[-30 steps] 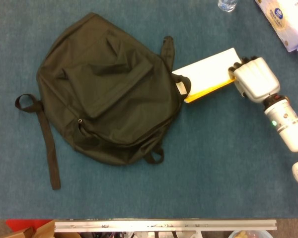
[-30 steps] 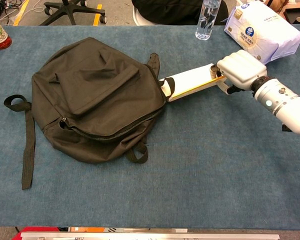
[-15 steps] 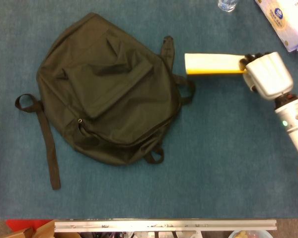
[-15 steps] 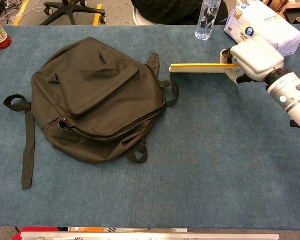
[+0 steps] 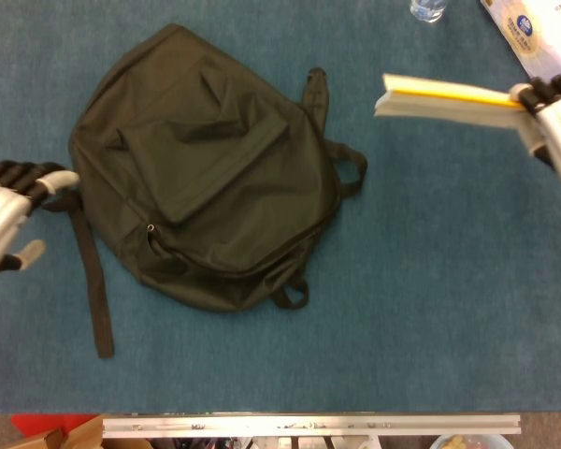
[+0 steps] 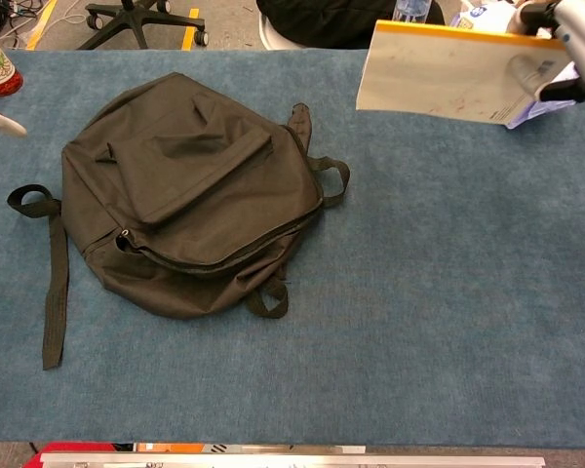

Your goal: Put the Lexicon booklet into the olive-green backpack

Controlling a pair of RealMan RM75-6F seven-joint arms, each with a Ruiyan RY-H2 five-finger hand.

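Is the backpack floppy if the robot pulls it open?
Probably floppy: the backpack lies flat and wrinkled, so it looks empty. Its straps trail limp across the table. It would likely sag, so the left hand may need to hold it open.

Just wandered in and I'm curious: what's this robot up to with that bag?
The right hand holds a booklet in the air, off to the right of the backpack. The backpack lies flat on the blue table, and the booklet is not in it yet. The left hand is open by the backpack's strap, holding nothing.
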